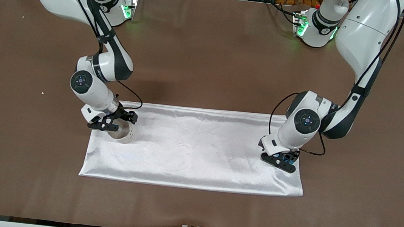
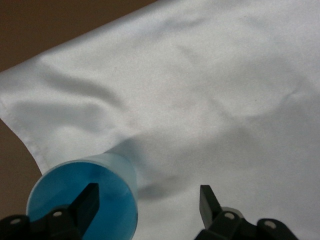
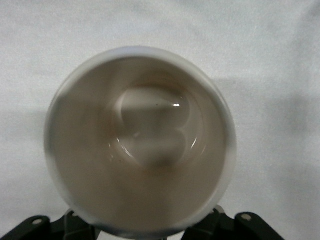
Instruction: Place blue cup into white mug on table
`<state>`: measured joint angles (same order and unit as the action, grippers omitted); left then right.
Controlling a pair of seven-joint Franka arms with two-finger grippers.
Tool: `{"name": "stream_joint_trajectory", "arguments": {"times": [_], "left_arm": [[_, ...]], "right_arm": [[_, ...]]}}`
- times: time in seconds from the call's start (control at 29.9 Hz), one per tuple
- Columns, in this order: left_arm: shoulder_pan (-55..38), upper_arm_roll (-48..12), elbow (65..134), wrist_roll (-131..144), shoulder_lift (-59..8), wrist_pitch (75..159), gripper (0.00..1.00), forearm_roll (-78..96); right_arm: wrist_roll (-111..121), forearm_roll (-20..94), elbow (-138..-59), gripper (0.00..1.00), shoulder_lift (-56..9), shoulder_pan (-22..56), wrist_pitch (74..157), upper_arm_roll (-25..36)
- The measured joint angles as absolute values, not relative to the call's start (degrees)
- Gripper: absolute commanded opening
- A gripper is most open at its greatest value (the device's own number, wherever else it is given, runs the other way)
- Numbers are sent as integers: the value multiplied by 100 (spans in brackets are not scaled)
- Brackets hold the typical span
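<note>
The white mug (image 1: pixel 124 133) is on the white cloth (image 1: pixel 201 151) toward the right arm's end. My right gripper (image 1: pixel 114 123) is down over it, a finger on each side, closing on it. The right wrist view looks straight into the mug's cream inside (image 3: pixel 140 140), with the right gripper (image 3: pixel 140 227) at its rim. The blue cup (image 1: pixel 290 158) stands on the cloth toward the left arm's end, mostly hidden under my left gripper (image 1: pixel 281 160). In the left wrist view the left gripper (image 2: pixel 149 200) is open, one finger inside the cup (image 2: pixel 112 182) and the other outside it.
The white satin cloth (image 2: pixel 210 90) lies across the middle of the brown table (image 1: pixel 209 53). The cup stands near the cloth's corner, with bare table (image 2: pixel 30 30) just past the hem.
</note>
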<state>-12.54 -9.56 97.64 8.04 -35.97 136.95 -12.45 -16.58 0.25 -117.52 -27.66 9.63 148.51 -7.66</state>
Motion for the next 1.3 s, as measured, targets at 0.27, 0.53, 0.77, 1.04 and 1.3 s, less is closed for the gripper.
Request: {"name": "stream_joint_trajectory", "arguments": {"times": [0.27,0.53,0.77,1.04,1.3], "left_arm": [[-1257,-957,9764,817,-3597,13695,0,-1245],[-1257,-956,9768,823,-3598,13696,0,-1248],[-1244,-941,9753,828,-3556,13692,0,-1300],[-1243,-940,9750,868,-3555,13692,0,-1300],[-1242,-940,9711,938,-3484,13584,0,-1300]], "right_arm": [[-1658,-232,-11752,0,-2766,965,14875,-766],[-1655,-239,-11751,0,-2766,987,14881,-767],[-1775,-239,-11740,0,-2764,1101,14881,-776],[-2737,-239,-11676,0,-2616,1565,14703,-795],[-4470,-239,-11664,0,-2340,2501,14485,-823]]}}
